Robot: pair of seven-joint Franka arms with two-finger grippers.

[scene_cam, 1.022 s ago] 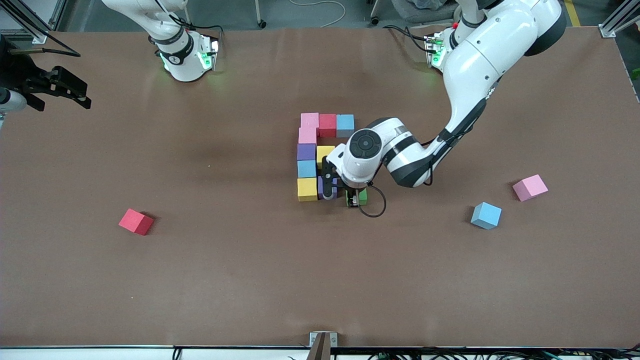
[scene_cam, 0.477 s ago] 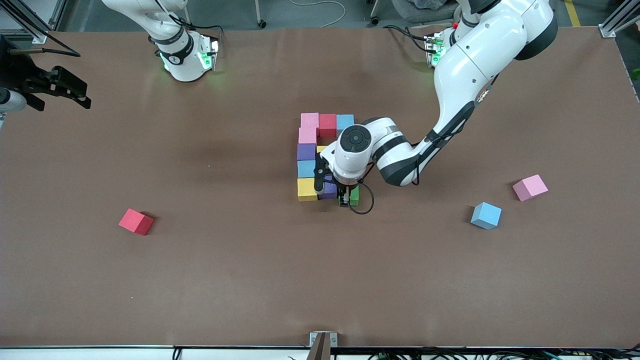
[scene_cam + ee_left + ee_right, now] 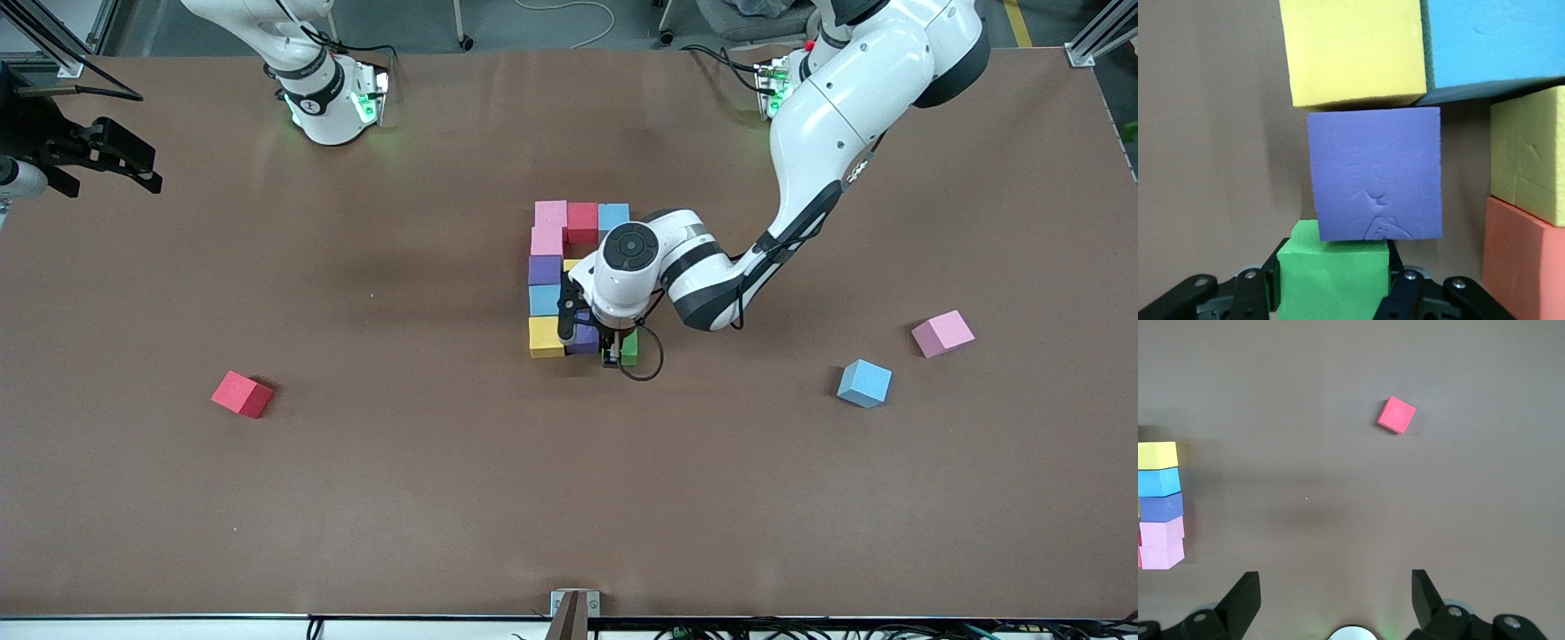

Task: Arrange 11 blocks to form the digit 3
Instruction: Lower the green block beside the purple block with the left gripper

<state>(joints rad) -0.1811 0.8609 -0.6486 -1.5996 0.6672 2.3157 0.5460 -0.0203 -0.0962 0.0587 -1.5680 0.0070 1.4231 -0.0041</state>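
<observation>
Brown tabletop [image 3: 373,462]: digit 3 [image 3: 564,283] sits at centre. My left gripper [image 3: 1331,283], jaws clenched on the green block [image 3: 1333,277], presses it against the purple block [image 3: 1375,175] in the bar at 6 o'clock. Next I judge: release, lift straight. Right gripper [image 3: 1335,597] waits, jaws spread.

Left arm's wrist [image 3: 628,276] hides middle of digit 3 [image 3: 548,267]; green block [image 3: 1335,273] cut off at 6 o'clock edge.

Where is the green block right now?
The green block sits between the left gripper's fingers, pressed against the purple block at the end of the figure's bar nearest the front camera, toward the left arm's end of the table.
</observation>
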